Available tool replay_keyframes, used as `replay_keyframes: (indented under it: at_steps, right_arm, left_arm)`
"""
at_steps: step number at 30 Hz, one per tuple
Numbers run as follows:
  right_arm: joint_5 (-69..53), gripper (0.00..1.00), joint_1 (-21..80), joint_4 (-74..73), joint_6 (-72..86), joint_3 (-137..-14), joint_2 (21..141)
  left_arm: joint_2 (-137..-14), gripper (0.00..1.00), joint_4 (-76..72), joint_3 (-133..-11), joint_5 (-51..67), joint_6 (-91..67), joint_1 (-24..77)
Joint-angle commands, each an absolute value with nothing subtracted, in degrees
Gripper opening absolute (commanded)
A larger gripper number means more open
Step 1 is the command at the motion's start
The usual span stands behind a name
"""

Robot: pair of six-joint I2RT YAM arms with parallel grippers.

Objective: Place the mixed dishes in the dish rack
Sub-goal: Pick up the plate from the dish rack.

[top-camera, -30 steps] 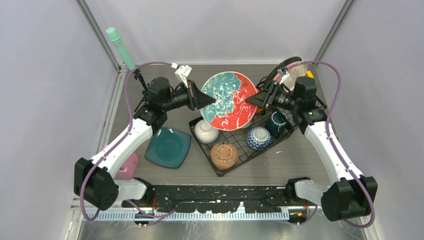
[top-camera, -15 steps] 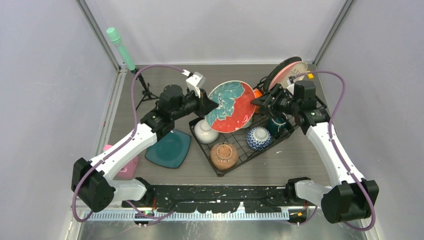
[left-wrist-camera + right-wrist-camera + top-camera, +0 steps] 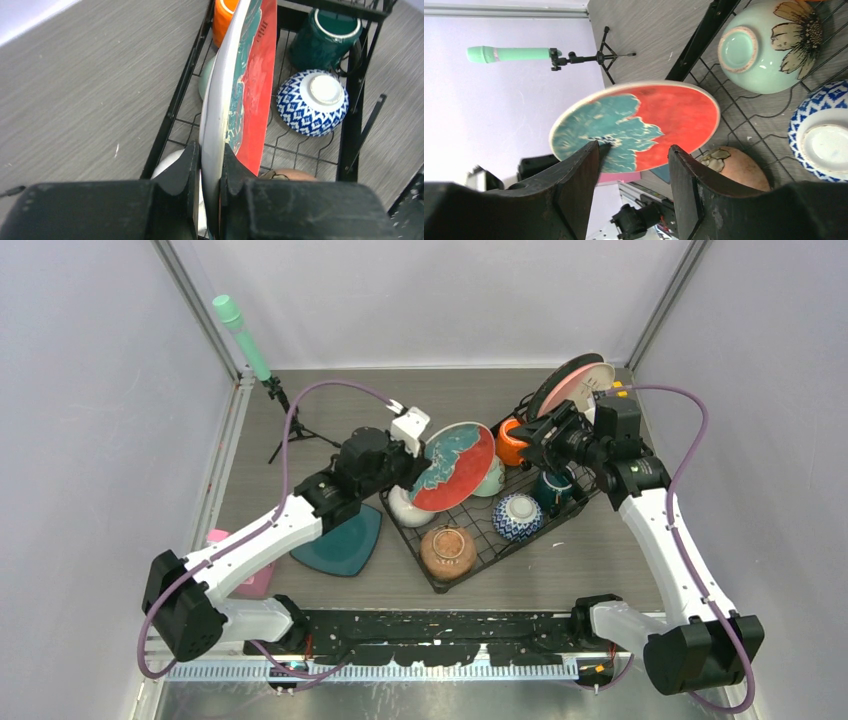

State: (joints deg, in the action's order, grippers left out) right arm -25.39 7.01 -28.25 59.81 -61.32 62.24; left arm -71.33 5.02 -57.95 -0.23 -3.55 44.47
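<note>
My left gripper [image 3: 416, 468] [image 3: 210, 150] is shut on the rim of a round red-and-teal plate [image 3: 456, 465] [image 3: 250, 75] [image 3: 664, 120], held on edge above the black wire dish rack [image 3: 480, 552] [image 3: 172, 107]. My right gripper [image 3: 535, 440] [image 3: 635, 147] stands open a little to the right of the plate, apart from it. In the rack's tray sit a white bowl [image 3: 407, 506], brown bowl [image 3: 447, 551], blue-patterned bowl [image 3: 518, 515] [image 3: 312, 102], mint-green bowl [image 3: 769, 45], orange mug [image 3: 509, 442] and dark teal mug [image 3: 553, 488]. A pink plate [image 3: 582, 386] stands in the slotted basket.
A dark teal squarish plate [image 3: 345, 538] lies on the table left of the rack, under my left arm. A small pink cup [image 3: 250, 575] sits at the near left. A mint-green cylinder on a black tripod [image 3: 243, 335] stands at the far left corner.
My right gripper opened, let go of the plate and drew back to the right. My left arm carried the plate rightward and lower over the rack, turning it on edge.
</note>
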Motion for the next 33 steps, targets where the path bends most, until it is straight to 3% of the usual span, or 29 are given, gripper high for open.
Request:
replay_keyframes:
  at_steps: [1,2,4,11,17,21,25,31,32,33]
  right_arm:
    - [-23.31,0.59,7.28,-29.05,66.9,-66.99,60.34]
    - [-22.86,0.59,7.42,-29.38,68.14,-67.33,60.13]
    - [-22.53,0.7,7.79,-29.97,70.14,-67.97,59.73]
    - [-21.94,0.75,10.25,-31.78,75.74,-66.94,58.82]
    - [-14.23,0.88,20.02,-33.25,79.49,-67.44,60.61]
    - [-10.86,0.89,23.34,-32.87,81.93,-66.95,62.09]
    - [-10.21,0.83,23.81,-30.22,84.37,-65.73,63.96]
    - [-6.57,0.62,25.64,-29.06,84.5,-67.61,65.69]
    - [-5.42,0.58,26.14,-29.48,84.47,-67.97,65.73]
    - [-4.54,0.46,26.3,-29.47,84.47,-68.04,65.74]
  left_arm:
    - [-69.14,0.0,-7.36,-62.25,-10.33,8.43,50.8]
    - [-69.44,0.0,-7.91,-62.43,-11.76,10.16,51.93]
    - [-70.04,0.0,-9.36,-62.74,-14.61,13.63,53.92]
    - [-72.36,0.0,-15.52,-63.45,-23.92,23.65,59.76]
    - [-74.62,0.0,-23.6,-63.13,-31.14,32.42,63.34]
    - [-74.71,0.0,-26.92,-62.09,-32.63,35.74,64.54]
    - [-74.21,0.0,-29.82,-60.5,-33.06,39.61,65.9]
    - [-74.8,0.0,-32.33,-59.46,-35.55,43.61,67.45]
    - [-74.98,0.0,-32.56,-59.35,-35.85,44.3,67.72]
    - [-75.17,0.0,-32.67,-59.36,-36.21,44.5,67.84]
